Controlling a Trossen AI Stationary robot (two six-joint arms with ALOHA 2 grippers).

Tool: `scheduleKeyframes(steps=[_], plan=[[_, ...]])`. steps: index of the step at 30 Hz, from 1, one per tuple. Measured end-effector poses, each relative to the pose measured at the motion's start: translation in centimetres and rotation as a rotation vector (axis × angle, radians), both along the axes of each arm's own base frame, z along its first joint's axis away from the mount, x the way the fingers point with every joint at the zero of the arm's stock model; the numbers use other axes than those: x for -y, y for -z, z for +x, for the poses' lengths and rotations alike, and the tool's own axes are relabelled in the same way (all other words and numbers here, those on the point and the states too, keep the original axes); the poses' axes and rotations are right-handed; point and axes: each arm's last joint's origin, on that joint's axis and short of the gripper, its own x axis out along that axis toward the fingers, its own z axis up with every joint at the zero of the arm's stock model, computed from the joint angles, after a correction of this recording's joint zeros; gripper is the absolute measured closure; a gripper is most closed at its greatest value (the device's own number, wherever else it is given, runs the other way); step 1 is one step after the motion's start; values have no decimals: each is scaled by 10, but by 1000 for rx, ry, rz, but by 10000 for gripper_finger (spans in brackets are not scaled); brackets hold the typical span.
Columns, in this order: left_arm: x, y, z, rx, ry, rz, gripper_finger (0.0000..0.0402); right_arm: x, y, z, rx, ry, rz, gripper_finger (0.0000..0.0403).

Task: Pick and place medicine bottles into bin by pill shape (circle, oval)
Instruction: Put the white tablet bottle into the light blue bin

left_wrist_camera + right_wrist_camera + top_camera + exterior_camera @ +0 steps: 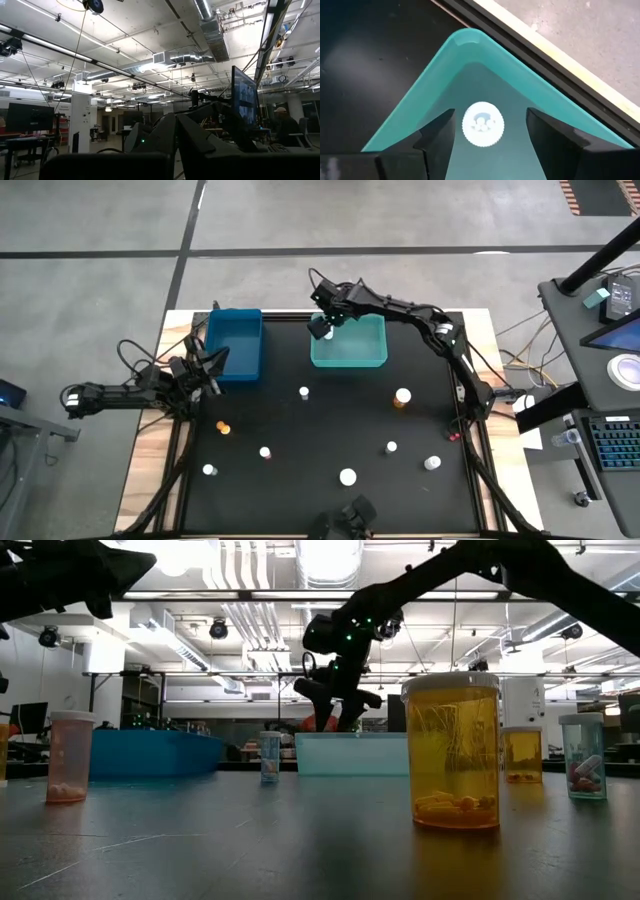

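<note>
My right gripper (pixel 490 132) is open over the teal bin (pixel 350 345), at its far left corner (pixel 465 40). A bottle with a white ribbed cap (pixel 483 124) shows cap-up between the two fingers, with a gap on each side, and the bin's floor is below it. In the low view this gripper (pixel 338 695) hangs above the bin's rim (pixel 355 740). Several more bottles stand on the black table, among them an amber one (pixel 402 397) and an orange one (pixel 223 427). My left gripper (pixel 208 368) waits beside the blue bin (pixel 235 342).
Small white-capped bottles stand at the table's middle (pixel 304 392) and near its front (pixel 347 476) (pixel 265 451) (pixel 432 463). In the low view a large amber bottle (pixel 450 750) stands close to the camera. The blue bin is at the far left, the teal bin to its right.
</note>
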Motion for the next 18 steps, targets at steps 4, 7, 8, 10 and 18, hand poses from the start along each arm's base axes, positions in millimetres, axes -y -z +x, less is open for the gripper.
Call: scheduleKeyframes(steps=[4, 7, 8, 10, 18], plan=[[0, 0, 0, -1, 0, 0, 401, -1, 12, -2, -19, 3, 13, 167], [0, 0, 0, -1, 0, 0, 401, -3, 23, -1, -23, -8, 11, 168], [0, 0, 0, -1, 0, 0, 401, -5, 25, 0, -18, -14, 7, 168], [0, 0, 0, -1, 0, 0, 401, -7, 28, 1, -17, -34, -1, 174], [0, 0, 0, -1, 0, 0, 401, -13, 29, 4, -20, -48, -1, 256]])
